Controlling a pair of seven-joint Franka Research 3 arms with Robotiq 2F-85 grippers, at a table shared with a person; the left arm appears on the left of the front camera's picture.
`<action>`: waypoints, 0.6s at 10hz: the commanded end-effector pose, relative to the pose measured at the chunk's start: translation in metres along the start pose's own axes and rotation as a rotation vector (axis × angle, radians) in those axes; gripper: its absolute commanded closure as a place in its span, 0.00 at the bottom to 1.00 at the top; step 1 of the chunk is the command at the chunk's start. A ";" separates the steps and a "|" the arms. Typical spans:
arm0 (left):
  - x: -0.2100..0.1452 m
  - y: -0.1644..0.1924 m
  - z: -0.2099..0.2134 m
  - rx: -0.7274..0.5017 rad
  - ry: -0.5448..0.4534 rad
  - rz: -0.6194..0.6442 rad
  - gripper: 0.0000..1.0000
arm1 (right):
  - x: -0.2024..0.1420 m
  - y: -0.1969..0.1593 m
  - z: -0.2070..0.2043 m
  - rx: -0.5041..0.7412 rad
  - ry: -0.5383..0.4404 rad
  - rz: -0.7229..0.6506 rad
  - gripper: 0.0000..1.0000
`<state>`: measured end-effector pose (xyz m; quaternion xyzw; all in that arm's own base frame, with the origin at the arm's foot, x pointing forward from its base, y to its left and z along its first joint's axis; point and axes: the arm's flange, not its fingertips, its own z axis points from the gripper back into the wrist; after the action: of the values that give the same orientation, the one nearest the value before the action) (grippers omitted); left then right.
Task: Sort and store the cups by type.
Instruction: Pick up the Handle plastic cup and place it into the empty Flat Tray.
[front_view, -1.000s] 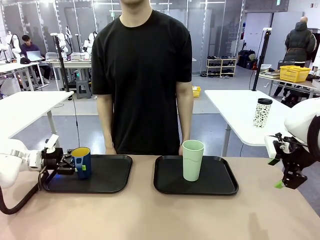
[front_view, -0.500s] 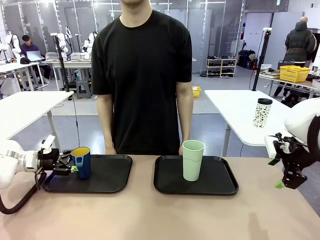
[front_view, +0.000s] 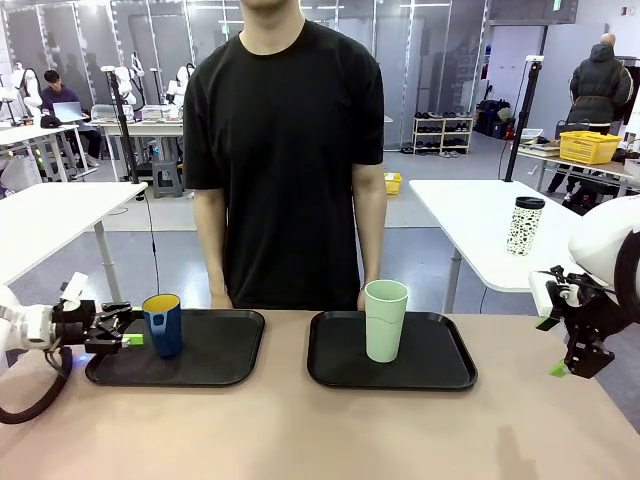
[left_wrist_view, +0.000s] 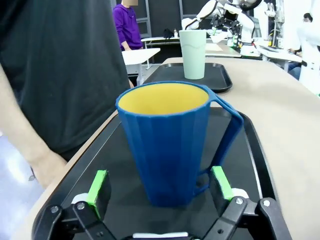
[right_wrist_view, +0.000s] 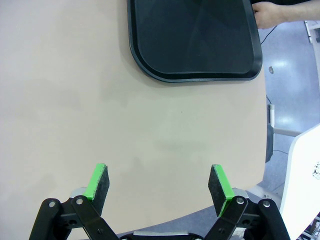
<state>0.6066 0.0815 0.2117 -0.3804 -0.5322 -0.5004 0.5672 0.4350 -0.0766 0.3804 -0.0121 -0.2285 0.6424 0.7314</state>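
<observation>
Left tool (front_view: 128, 330) wide open, empty, just beside blue mug (front_view: 163, 325) on left tray (front_view: 215, 360). Right tool (right_wrist_view: 159, 186) wide open, empty, over tabletop (front_view: 320, 430). Green cup (front_view: 385, 320) on right tray (front_view: 440, 362).

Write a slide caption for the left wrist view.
Open left gripper flanks a dark-blue handled mug with yellow inside, upright on a black tray.

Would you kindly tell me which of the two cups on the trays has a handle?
The dark-blue mug with the yellow inside, on the robot's left tray, has the handle. The taller pale-green tumbler on the other tray has none.
</observation>
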 end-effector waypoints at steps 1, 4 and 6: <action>0.012 -0.022 0.016 0.067 0.046 -0.031 0.00 | 0.000 0.001 0.001 -0.005 0.008 0.000 0.00; 0.051 -0.048 0.034 0.183 0.268 -0.090 0.00 | 0.000 0.001 0.001 -0.005 0.008 0.000 0.00; 0.079 -0.068 0.030 0.254 0.422 -0.080 0.00 | 0.000 0.001 0.001 -0.005 0.008 0.000 0.00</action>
<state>0.5524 0.1079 0.2829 -0.2109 -0.5044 -0.5137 0.6612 0.4349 -0.0767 0.3803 -0.0120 -0.2284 0.6424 0.7314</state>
